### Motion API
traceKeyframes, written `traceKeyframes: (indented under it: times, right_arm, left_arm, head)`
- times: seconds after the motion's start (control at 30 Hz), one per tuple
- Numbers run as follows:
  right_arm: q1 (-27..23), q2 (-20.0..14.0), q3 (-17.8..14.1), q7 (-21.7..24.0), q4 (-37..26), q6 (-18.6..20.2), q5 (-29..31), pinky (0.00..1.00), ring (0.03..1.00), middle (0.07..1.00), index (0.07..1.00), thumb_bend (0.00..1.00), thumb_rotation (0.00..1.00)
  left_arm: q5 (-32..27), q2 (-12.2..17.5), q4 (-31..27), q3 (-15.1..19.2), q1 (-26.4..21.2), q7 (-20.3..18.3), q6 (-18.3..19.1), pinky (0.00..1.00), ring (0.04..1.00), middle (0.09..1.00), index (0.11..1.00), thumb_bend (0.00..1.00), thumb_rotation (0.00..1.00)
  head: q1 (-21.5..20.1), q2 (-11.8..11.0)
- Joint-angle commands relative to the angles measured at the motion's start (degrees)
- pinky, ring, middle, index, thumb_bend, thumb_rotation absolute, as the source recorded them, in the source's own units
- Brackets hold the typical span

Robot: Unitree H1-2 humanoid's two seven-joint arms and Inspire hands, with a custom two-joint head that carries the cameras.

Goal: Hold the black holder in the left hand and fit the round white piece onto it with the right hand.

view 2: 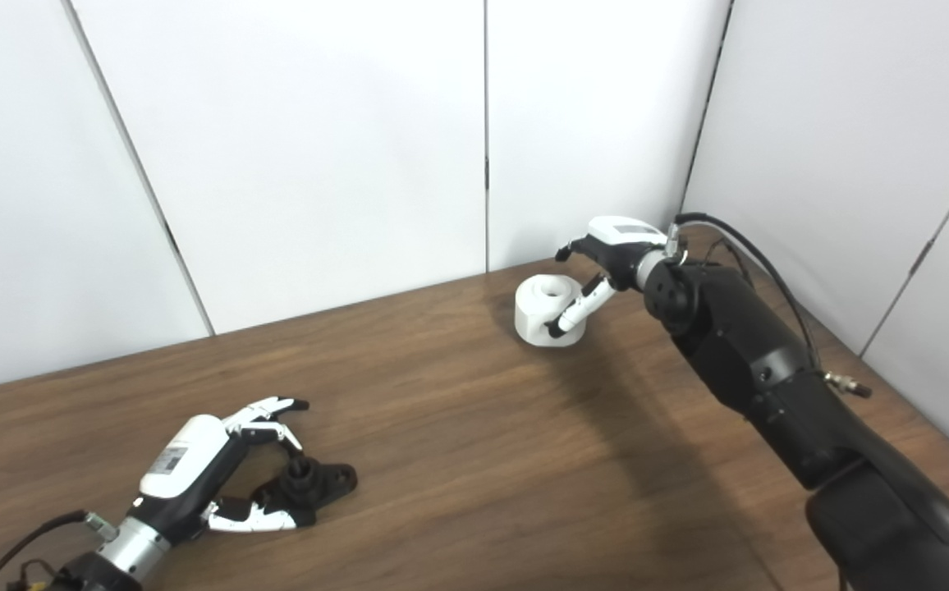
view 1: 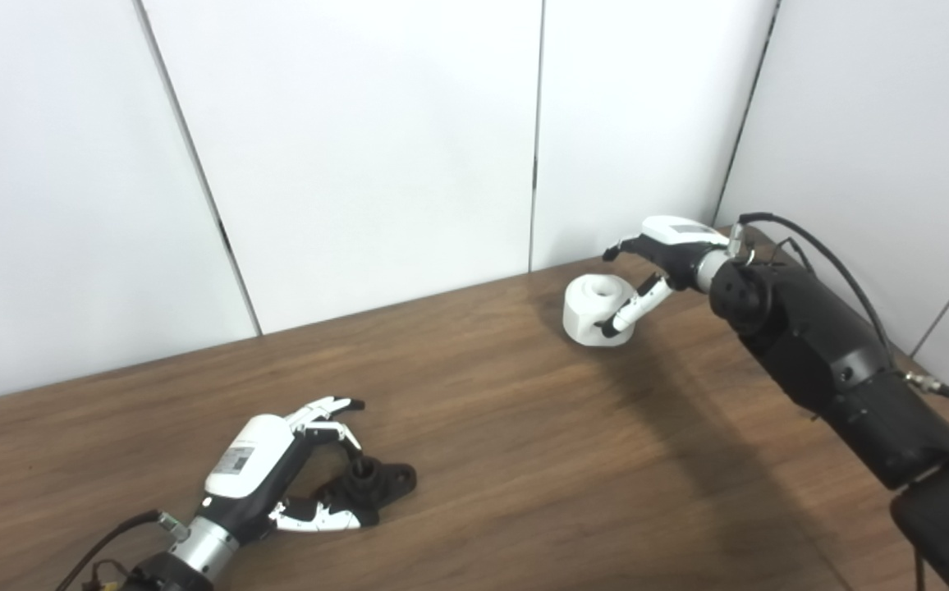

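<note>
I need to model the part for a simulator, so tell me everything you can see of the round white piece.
The round white piece is a squat, matte, plastic-looking cylinder with a round hole down its top and a flat cut on its left side. It sits upright on the wooden table, far right near the wall. The right hand reaches over it, one finger lying against its front; the others are behind it. The grip is not clearly closed.

Holder [view 1: 372, 484] base was partly hidden behind left hand [view 1: 277, 472] | contact there couldn't be told | right hand [view 1: 655, 263] fingers covered white piece [view 1: 598, 310] far side | both arms ran off the bottom edge.
</note>
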Motion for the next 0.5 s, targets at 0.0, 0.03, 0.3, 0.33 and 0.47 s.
traceKeyframes:
  times: [0.0, 0.03, 0.3, 0.33, 0.47]
  right_arm:
    - [-3.5, -0.7, -0.2, -2.0, -0.4, -1.0, -0.6, 0.84, 0.932, 0.921, 0.828, 1.0, 0.42]
    - [-3.5, -0.5, -0.3, -2.1, -0.3, -1.1, -0.4, 0.85, 0.934, 0.92, 0.825, 1.0, 0.41]
    - [-3.2, 0.3, -0.1, -3.1, 0.4, -2.4, 0.4, 0.79, 0.91, 0.918, 0.791, 0.97, 0.34]
    - [-3.2, 0.5, -0.3, -3.4, 0.5, -2.5, 0.6, 0.8, 0.908, 0.917, 0.788, 0.97, 0.34]
    - [-2.9, 0.5, -0.3, -3.3, -0.2, -2.3, 0.7, 0.83, 0.888, 0.913, 0.739, 0.92, 0.31]
  left_arm:
    - [1.9, 3.6, 4.4, -1.7, 4.3, -3.7, 0.7, 0.76, 0.894, 0.872, 0.485, 0.52, 0.07]
    - [2.0, 3.5, 4.3, -1.6, 4.3, -3.8, 0.7, 0.76, 0.894, 0.872, 0.485, 0.52, 0.07]
    - [2.7, 3.4, 4.6, -1.8, 4.2, -3.5, 0.7, 0.77, 0.894, 0.872, 0.485, 0.52, 0.07]
    - [2.6, 3.5, 4.6, -1.9, 4.2, -3.6, 0.7, 0.77, 0.894, 0.872, 0.485, 0.52, 0.07]
    - [2.6, 3.6, 4.4, -1.8, 4.3, -3.8, 0.7, 0.78, 0.897, 0.874, 0.485, 0.52, 0.08]
  head:
    - [0.1, 0.1]
    - [0.1, 0.1]
    - [0.6, 0.3]
    - [0.7, 0.4]
    - [0.7, 0.6]
